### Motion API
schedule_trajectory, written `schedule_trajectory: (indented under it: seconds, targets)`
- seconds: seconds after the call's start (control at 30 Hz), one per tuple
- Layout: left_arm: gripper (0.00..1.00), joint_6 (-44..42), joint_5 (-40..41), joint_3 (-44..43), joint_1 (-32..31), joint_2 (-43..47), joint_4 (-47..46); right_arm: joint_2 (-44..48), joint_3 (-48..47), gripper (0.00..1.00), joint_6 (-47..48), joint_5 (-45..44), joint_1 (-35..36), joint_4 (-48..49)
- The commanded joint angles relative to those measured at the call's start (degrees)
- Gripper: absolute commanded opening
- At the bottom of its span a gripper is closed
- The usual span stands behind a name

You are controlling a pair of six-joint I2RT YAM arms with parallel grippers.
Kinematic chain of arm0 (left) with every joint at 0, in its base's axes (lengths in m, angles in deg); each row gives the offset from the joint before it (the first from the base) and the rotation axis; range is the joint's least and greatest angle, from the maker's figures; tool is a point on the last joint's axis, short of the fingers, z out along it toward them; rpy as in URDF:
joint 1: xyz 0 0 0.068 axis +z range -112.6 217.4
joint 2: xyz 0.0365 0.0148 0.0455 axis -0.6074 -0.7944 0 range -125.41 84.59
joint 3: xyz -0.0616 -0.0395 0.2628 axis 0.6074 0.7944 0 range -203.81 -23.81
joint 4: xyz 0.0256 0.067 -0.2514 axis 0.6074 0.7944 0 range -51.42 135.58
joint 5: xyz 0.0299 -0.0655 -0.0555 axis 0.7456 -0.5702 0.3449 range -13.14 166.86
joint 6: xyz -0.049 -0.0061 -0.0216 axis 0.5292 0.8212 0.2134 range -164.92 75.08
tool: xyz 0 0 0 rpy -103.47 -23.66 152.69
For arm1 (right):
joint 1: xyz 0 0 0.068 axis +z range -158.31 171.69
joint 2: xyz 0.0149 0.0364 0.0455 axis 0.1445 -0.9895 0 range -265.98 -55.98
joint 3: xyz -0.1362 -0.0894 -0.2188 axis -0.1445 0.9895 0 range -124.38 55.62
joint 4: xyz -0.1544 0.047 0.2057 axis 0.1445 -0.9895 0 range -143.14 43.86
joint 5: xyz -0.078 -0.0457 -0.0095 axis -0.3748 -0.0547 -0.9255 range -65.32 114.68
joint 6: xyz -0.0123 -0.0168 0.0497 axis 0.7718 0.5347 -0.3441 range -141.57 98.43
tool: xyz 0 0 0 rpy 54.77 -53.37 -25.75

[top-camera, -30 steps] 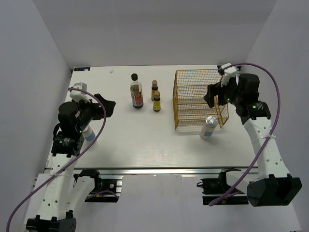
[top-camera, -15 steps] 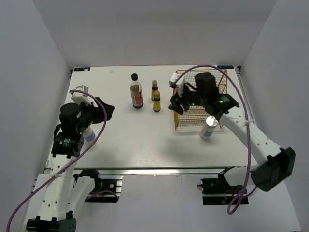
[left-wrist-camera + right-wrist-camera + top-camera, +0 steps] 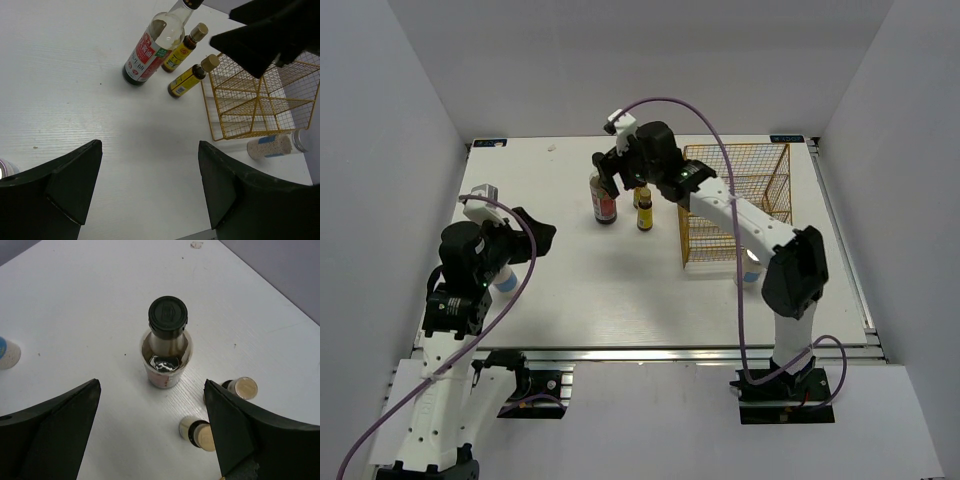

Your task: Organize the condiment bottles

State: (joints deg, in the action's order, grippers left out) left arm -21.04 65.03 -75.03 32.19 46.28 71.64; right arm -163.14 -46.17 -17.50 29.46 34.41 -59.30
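Top external view first: the right arm is stretched across the table [image 3: 620, 300] toward the far left-of-centre area. There the right gripper [image 3: 152, 435] is held above the tall bottle [image 3: 166, 357], the dark-sauce one with the red label and black cap. On the right wrist camera its fingers [image 3: 55, 435] are seen spread wide, one on each side of the bottle. No contact with the bottle can be made out, and nothing is gripped.

The tall bottle is stood upright. Just to its right a small brown bottle [image 3: 182, 45] with a yellow label is stood, with a second small brown bottle [image 3: 187, 80] a bit nearer the front. A small gap between those two is seen from the right wrist. Further right the yellow wire basket [image 3: 760, 150] is placed.

One white bottle [image 3: 272, 146] with a blue label is found outside the basket, just beside its near corner. It's mostly hidden by the right arm from above, so upright or tipped can't be told. The other white bottle [image 3: 505, 282] is tucked at the near left of the table, partly under the left arm.

The left gripper [image 3: 150, 190] is held over bare tabletop with its fingers wide apart, and nothing is held between them.
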Motion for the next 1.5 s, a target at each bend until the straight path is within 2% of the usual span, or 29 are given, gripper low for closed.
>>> schedule_trajectory:
  seconds: [0.0,0.1,0.3,0.5,0.6,0.77,0.87,0.9,0.97,1.0,1.2,1.33,1.47]
  targets:
    - [0.87,1.3,-0.2,0.3,0.2,0.6,0.3,-3.8,-7.6,0.89,-2.8,-2.8,0.9,4.2]
    - [0.87,1.5,-0.6,0.4,0.2,0.6,0.2,-9.6,-12.9,0.89,-2.8,-2.8,0.9,4.2]
    - [0.87,1.7,-0.8,0.6,0.2,0.3,0.0,-14.3,-15.8,0.88,-2.5,-4.1,0.9,6.0]
    - [0.87,1.8,-0.8,0.8,0.2,-0.3,-0.6,-16.3,-16.7,0.78,-2.1,-4.5,0.9,8.6]
    - [0.87,2.0,-1.1,0.7,0.2,-0.8,-0.8,-16.9,-17.2,0.64,-2.2,-3.7,0.9,8.7]
    - [0.87,2.0,-0.9,0.7,0.2,-1.0,-1.1,-16.9,-16.9,0.50,-2.0,-2.8,0.9,9.2]
    - [0.87,1.9,-0.9,0.8,0.2,-1.0,-1.2,-17.1,-17.0,0.36,-1.9,-2.1,0.9,9.5]
    - [0.87,2.0,-0.9,0.8,0.2,-0.9,-1.2,-17.1,-17.1,0.27,-1.8,-1.6,0.8,9.6]
    - [0.87,2.0,-1.0,0.7,0.2,-0.9,-1.2,-17.1,-17.2,0.17,-1.9,-1.3,0.8,9.7]
    - [0.87,2.0,-0.9,0.6,0.2,-0.9,-1.2,-17.1,-17.6,0.00,-2.0,-1.5,0.9,9.7]
    - [0.87,2.0,-1.1,0.5,0.2,-0.6,-1.4,-16.7,-21.6,0.00,-2.3,2.2,0.0,9.9]
    - [0.87,2.2,-1.4,1.0,0.2,-0.2,-2.4,-15.9,-28.8,0.00,-3.5,4.6,-0.6,9.7]
    - [0.87,2.6,-2.0,1.7,0.2,0.0,-3.3,-12.4,-29.7,0.00,-5.1,5.3,-0.8,9.9]
